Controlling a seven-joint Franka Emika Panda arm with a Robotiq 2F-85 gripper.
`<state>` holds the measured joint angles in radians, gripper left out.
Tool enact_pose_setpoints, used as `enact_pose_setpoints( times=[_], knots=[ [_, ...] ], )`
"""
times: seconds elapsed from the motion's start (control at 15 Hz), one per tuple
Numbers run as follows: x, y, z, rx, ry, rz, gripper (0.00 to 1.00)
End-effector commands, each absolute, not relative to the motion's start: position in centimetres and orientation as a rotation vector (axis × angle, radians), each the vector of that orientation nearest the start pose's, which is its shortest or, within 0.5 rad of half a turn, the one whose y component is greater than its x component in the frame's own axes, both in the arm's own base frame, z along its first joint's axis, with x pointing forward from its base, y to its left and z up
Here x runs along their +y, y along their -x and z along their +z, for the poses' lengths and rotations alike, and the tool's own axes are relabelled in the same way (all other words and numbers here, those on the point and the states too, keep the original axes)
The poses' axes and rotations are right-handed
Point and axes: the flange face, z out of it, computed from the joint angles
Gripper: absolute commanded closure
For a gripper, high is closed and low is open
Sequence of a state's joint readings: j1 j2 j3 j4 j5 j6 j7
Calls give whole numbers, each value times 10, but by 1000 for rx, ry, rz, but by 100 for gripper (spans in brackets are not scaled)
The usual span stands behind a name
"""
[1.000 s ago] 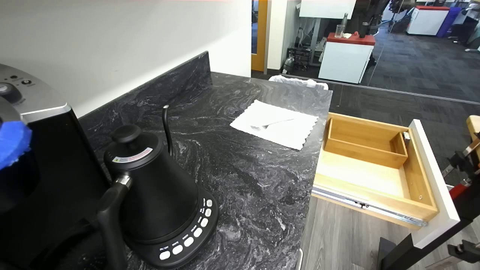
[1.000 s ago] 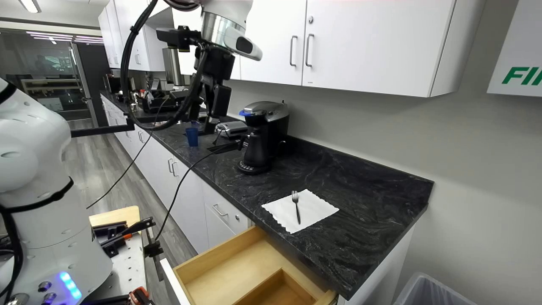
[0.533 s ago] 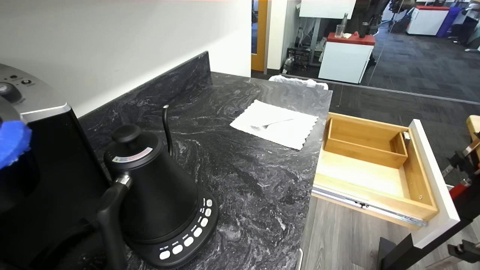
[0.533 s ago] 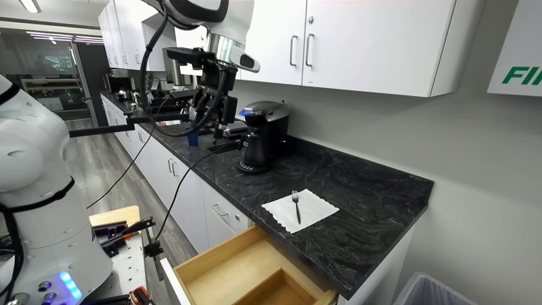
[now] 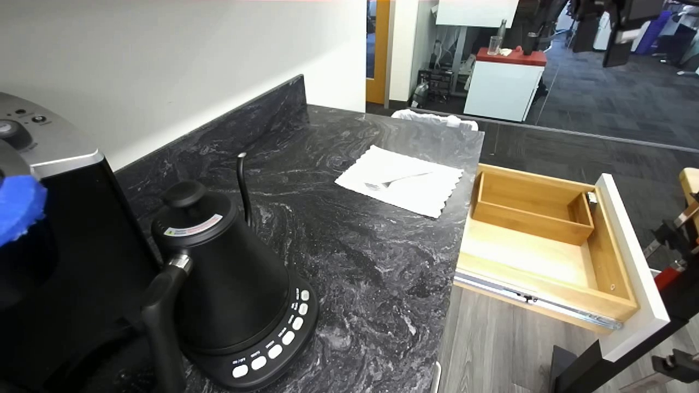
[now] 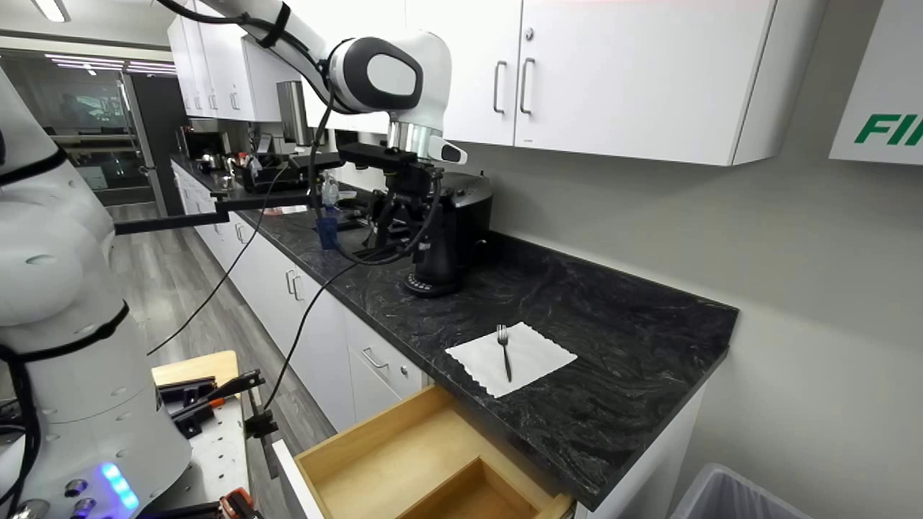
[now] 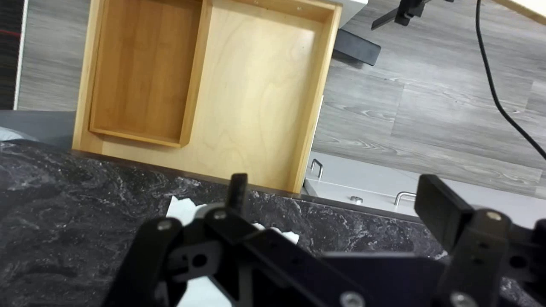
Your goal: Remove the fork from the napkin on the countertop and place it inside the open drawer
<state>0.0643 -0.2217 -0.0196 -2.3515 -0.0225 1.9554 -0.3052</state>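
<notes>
Pincer [image 7: 339, 199] just dropped lower and came in closer to the napkin [image 6: 537, 355], so its fingertips [image 5: 617, 52] now poked in at the upper right of an exterior view where there was no sign of it half a second earlier. Fork [image 6: 506, 355] hadn't budged: it lay on the napkin, on the bench [image 6: 620, 346], right of centre in the lower half of an exterior view. My guess was mid-approach, grab not started, drawer [image 6: 389, 461] coming later. Wrist view had the fingers [image 7: 441, 209] wide apart, nothing between them.

Tough bits: at bottom centre of the wrist view the pincer blocked a lot of the napkin and I couldn't find the fork at all. In an exterior view the pincer's black parts melted into the kettle [image 6: 435, 270] behind, and the bottom edge chopped off the drawer.
</notes>
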Motion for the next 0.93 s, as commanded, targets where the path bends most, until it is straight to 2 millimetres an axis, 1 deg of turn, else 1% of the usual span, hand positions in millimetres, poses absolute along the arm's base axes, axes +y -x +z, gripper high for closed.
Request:
enact_pose_setpoints(
  times=[0.0,0.13,0.2,0.27,0.4,0.47,0.67,0.73,0.87],
  knots=[
    [10,-469,427,-610,3107,166,0],
    [8,-478,439,-625,3106,82,0],
    [8,-483,439,-627,3104,35,0],
    [13,-489,432,-634,3099,-3,0],
    [13,-497,427,-649,3097,-84,0],
    [16,-504,424,-658,3100,-112,0],
    [21,-530,412,-654,3097,-138,0],
    [24,-539,405,-651,3092,-133,0],
    [25,-551,395,-659,3092,-120,0]
  ],
)
